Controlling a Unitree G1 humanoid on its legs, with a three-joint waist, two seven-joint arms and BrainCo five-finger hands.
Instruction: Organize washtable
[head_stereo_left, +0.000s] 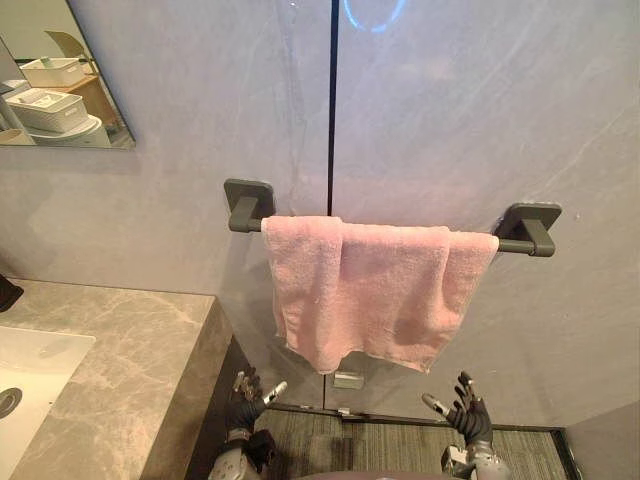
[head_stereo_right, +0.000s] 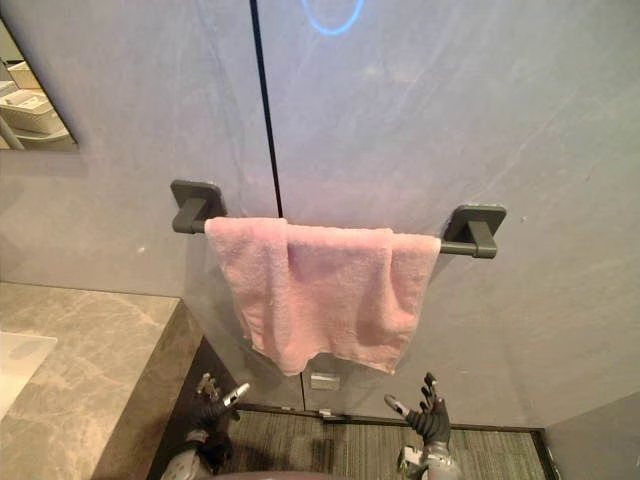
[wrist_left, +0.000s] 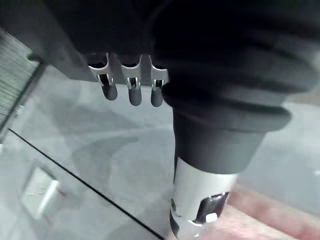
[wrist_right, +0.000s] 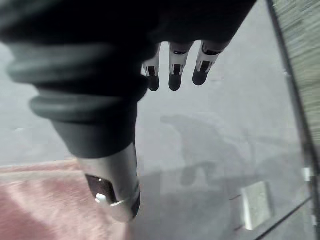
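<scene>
A pink terry towel (head_stereo_left: 370, 290) hangs over the dark grey wall rail (head_stereo_left: 527, 228). The grey marble washtable (head_stereo_left: 130, 340) stands lower left of it (wall mirror (head_stereo_left: 55, 60) above).

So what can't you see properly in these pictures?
Towel bar: its middle is hidden under the pink towel, in both eye views.
Sink: cut off by the left eye view's left edge.
Mirror: cut off by the top left corner; the white baskets reflected in it are too small to see into.
Small wall plate below the towel: too small to identify.
</scene>
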